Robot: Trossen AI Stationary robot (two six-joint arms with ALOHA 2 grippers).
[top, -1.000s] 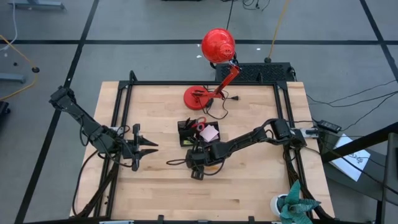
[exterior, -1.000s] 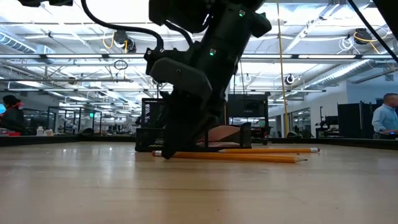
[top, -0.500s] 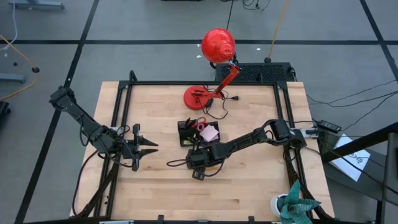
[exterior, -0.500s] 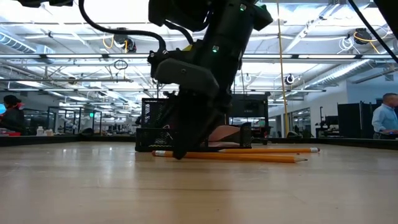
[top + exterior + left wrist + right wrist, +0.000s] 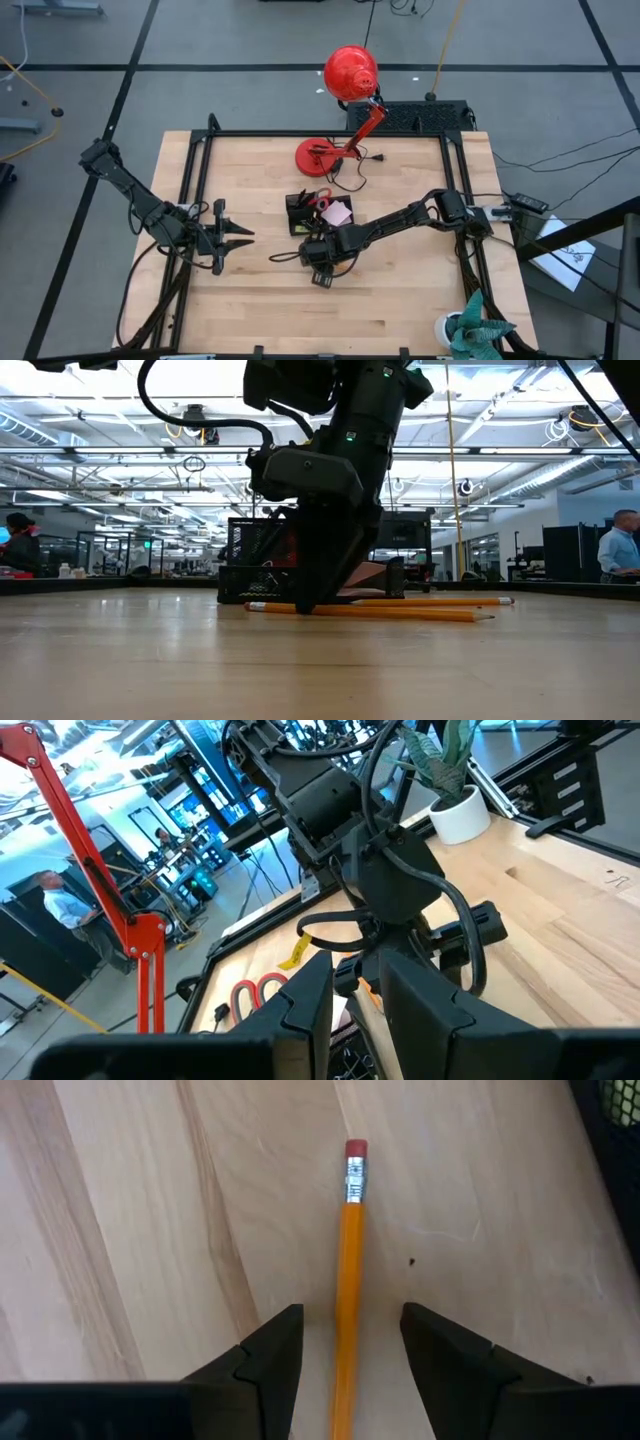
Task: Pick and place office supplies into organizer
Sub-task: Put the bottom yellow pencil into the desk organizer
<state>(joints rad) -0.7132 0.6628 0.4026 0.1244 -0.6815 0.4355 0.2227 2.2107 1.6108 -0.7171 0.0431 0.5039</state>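
Observation:
Two orange pencils lie flat on the wooden table in front of the black organizer [image 5: 298, 215]: the nearer pencil [image 5: 400, 613] and a second pencil [image 5: 440, 601] behind it. Red-handled scissors [image 5: 322, 200] and a pink sticky-note pad [image 5: 338, 213] are at the organizer. My right gripper [image 5: 350, 1345] points steeply down, open, over the nearer pencil [image 5: 350, 1250]. One finger stands on each side of the shaft, short of the eraser end [image 5: 356, 1150], with a gap to the wood on both sides. My left gripper [image 5: 245, 237] waits at the table's left, slightly open with nothing between its fingers.
A red desk lamp [image 5: 350, 72] stands with its round base [image 5: 318, 155] at the far middle of the table, its cord trailing beside it. A potted plant [image 5: 470, 330] is at the near right corner. Bare wood lies left of and in front of the pencils.
My right gripper has tipped to point more steeply down, and its fingertips have swung a little toward the table's right along the nearer pencil. Both pencils lie where they were.

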